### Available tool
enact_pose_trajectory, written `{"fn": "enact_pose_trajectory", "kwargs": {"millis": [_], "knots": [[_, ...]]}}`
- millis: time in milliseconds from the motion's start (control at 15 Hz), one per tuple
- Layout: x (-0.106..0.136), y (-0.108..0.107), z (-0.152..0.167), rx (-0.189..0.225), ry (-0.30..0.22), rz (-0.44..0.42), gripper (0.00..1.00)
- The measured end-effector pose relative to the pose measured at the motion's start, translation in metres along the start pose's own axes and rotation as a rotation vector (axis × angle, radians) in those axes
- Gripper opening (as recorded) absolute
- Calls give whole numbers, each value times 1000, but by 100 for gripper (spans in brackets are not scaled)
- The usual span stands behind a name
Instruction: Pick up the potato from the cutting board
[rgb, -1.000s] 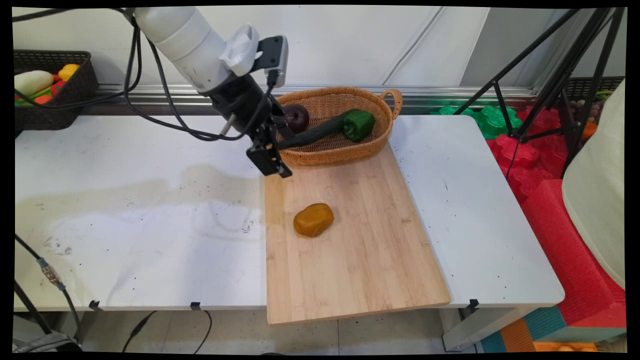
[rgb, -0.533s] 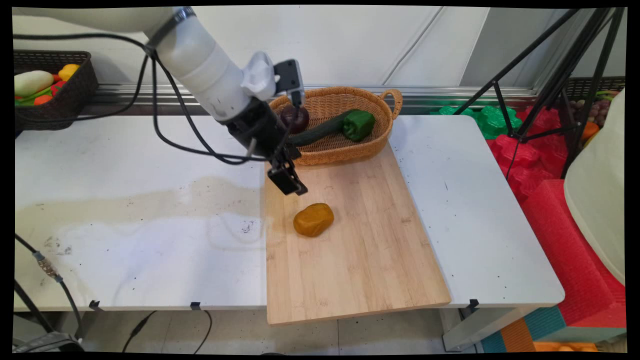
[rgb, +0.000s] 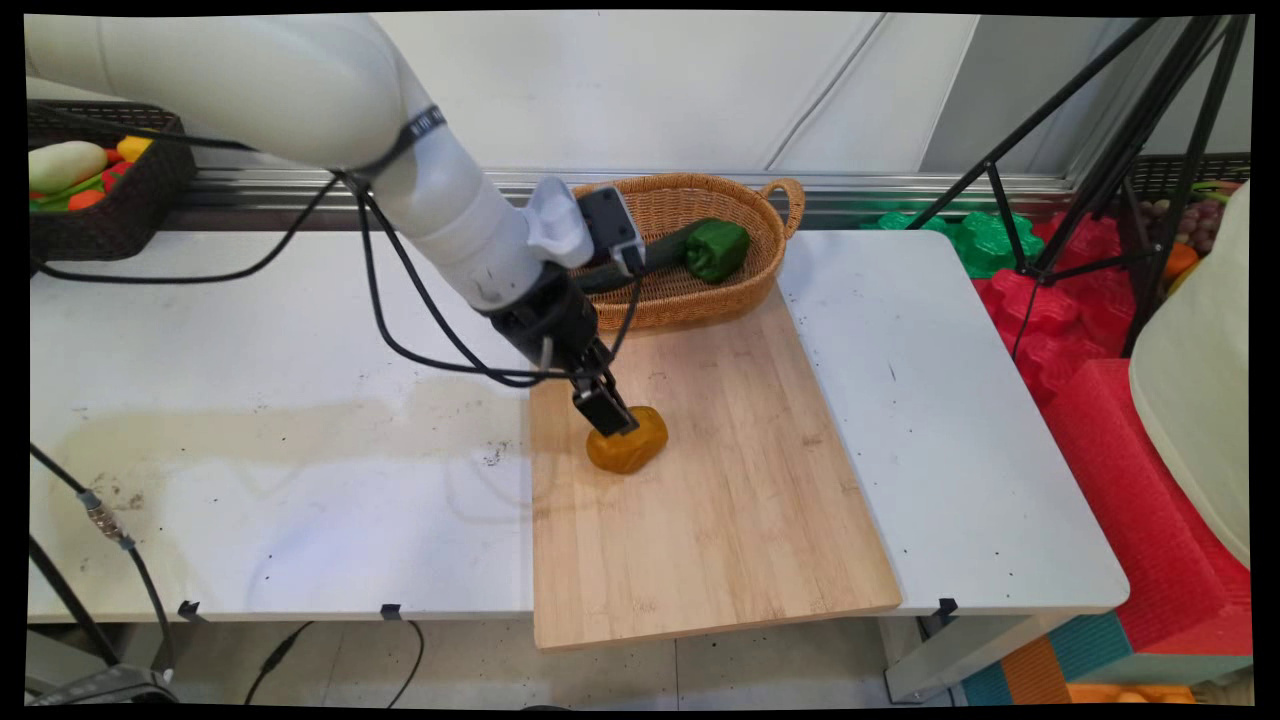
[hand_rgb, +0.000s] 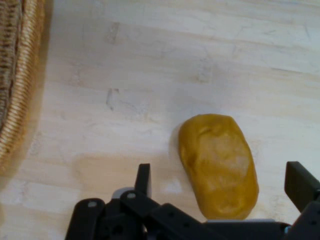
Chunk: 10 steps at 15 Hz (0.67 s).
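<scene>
At the far left of the white surface (rgb: 250, 330) a dark basket (rgb: 110, 215) holds mixed coloured produce, with black cables (rgb: 400, 300) trailing from the arm across the surface. Further right, a wooden cutting board (rgb: 720, 500) lies on the surface, its near end overhanging the front edge. The gripper (rgb: 612, 425) is low over the board's far left part, right at a yellow-brown potato (rgb: 630, 447) that lies on the wood. In the hand view its fingers (hand_rgb: 144, 180) stand spread wide, one on each side of the potato (hand_rgb: 218, 162), with a gap showing between each finger and the potato, so nothing is clamped. The potato sits closer to the hand view's right-hand finger. At the far end of the board stands a woven wicker basket (rgb: 740, 290) with a handle on its right side; in it lie a dark green cucumber (rgb: 665, 250) and a green bell pepper (rgb: 718, 248). The basket's rim (hand_rgb: 15, 90) shows along the hand view's left edge.
</scene>
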Motion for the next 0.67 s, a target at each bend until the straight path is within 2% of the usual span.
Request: {"fn": "enact_pose_trajectory", "kwargs": {"millis": [667], "knots": [[-4, 16, 52, 20, -38, -70, 100]]}}
